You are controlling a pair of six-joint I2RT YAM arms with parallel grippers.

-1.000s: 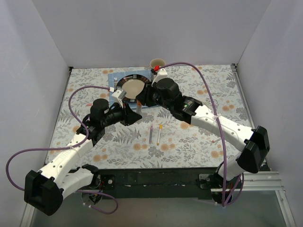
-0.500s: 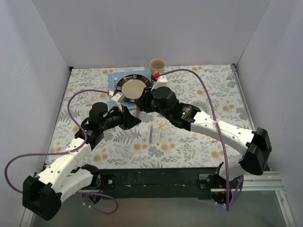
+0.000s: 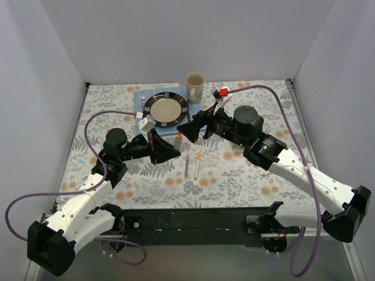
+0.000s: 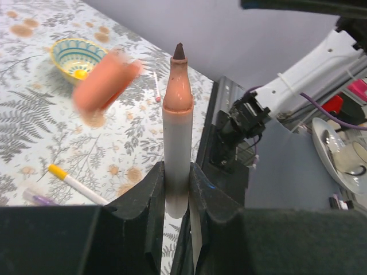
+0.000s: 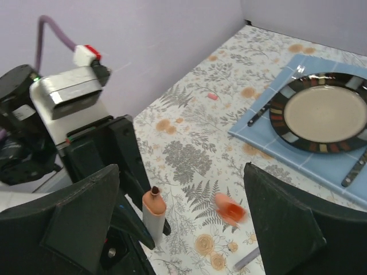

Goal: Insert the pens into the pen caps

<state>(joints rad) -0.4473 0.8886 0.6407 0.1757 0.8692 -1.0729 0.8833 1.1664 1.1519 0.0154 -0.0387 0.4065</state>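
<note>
One orange pen, clamped in the left tool, awaits its loose orange cap; the right tool gapes empty.

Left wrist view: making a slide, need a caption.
Left gripper shut on an upright, uncapped orange pen; a blurred orange cap shows apart from its tip.

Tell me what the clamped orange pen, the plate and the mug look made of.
The orange pen: likely plastic, smooth barrel with soft sheen, dark felt-looking tip. The plate: probably glazed ceramic, glossy cream centre, dark banded rim. The mug: apparently ceramic too, thick cream wall; finish too small to judge.
</note>
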